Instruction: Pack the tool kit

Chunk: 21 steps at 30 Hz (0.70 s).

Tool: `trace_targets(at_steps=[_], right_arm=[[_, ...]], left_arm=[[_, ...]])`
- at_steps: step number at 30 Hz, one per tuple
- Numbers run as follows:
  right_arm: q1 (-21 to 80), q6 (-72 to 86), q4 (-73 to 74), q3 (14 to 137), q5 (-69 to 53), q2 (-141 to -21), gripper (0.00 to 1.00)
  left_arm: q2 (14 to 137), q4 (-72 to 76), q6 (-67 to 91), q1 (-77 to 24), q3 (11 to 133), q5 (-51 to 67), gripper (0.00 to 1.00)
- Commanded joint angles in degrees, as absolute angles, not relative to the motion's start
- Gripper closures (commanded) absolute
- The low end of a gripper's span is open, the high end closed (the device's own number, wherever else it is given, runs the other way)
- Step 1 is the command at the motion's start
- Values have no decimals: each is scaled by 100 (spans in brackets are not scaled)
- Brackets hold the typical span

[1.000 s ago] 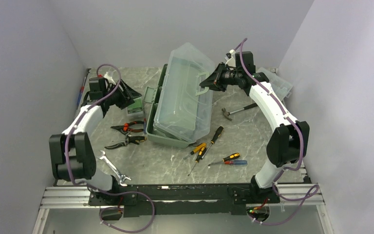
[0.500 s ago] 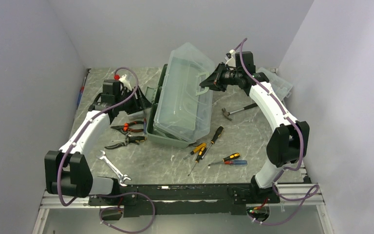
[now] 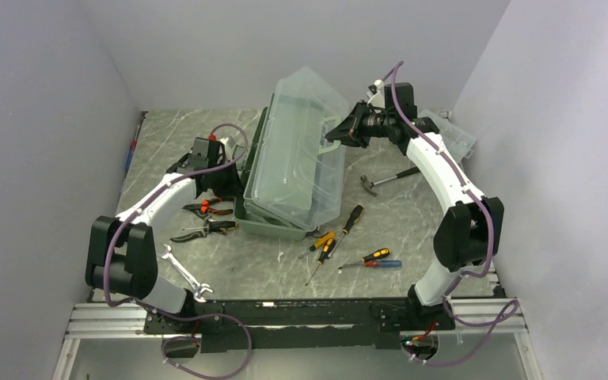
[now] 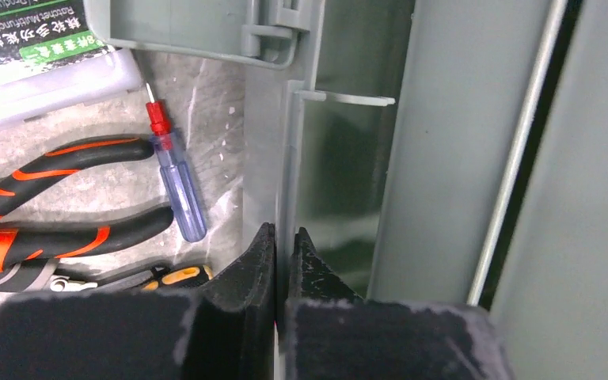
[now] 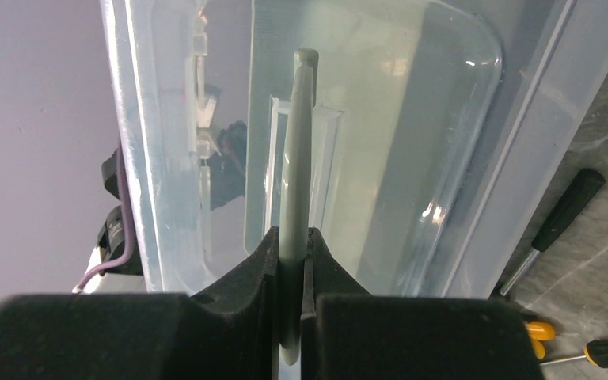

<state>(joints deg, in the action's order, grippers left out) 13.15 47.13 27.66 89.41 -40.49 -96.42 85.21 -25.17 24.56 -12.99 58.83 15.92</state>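
Two grips: left gripper [image 4: 283,241] pinches toolbox [image 4: 340,174] wall, right gripper [image 5: 293,241] its handle [image 5: 298,150].

The left gripper [image 4: 283,237] swings from ten o'clock across to the toolbox [image 3: 297,158], and its jaws close on the box's nine o'clock wall.

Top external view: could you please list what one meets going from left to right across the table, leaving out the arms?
Wrench → toolbox → hammer → organizer. The pliers and screwdrivers overlap these, so I left them out.
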Motion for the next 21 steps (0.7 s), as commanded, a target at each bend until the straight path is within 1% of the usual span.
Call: trace_targets(at_steps=[1, 7, 12, 14, 15, 16, 18, 19, 20, 21], right_arm=[[1021, 4170, 2568, 9119, -4074, -9202, 100], [590, 3975, 2624, 8550, -4021, -8851, 100], [80, 3874, 2555, 7778, -3922, -8519, 100], [22, 3780, 2604, 7569, -3737, -8438, 100], [-133, 3745, 2619, 7470, -3672, -7892, 100], [-185, 3730, 2588, 7373, -3646, -8345, 100], [-233, 3727, 2530, 7200, -3590, -8417, 100], [-244, 3686, 2549, 7149, -3516, -8430, 95], [-248, 3634, 2594, 7122, -3414, -8448, 82], [-263, 3571, 2670, 7116, -3307, -8474, 64]], left_arm=[[8456, -2406, 2492, -1281, 5851, 1248, 100], [8401, -2359, 2612, -1268, 5732, 1005, 100], [8344, -2158, 2719, -1113, 5517, 1220, 100], [8321, -2137, 2737, -1091, 5483, 1226, 100], [8304, -2117, 2748, -1090, 5451, 1222, 100], [8279, -2092, 2769, -1083, 5439, 1222, 100], [8242, -2031, 2826, -1074, 5366, 1228, 100], [8217, -1986, 2856, -1072, 5335, 1240, 100], [8205, -1950, 2883, -1060, 5297, 1258, 100], [8195, -1904, 2909, -1047, 5265, 1283, 100]])
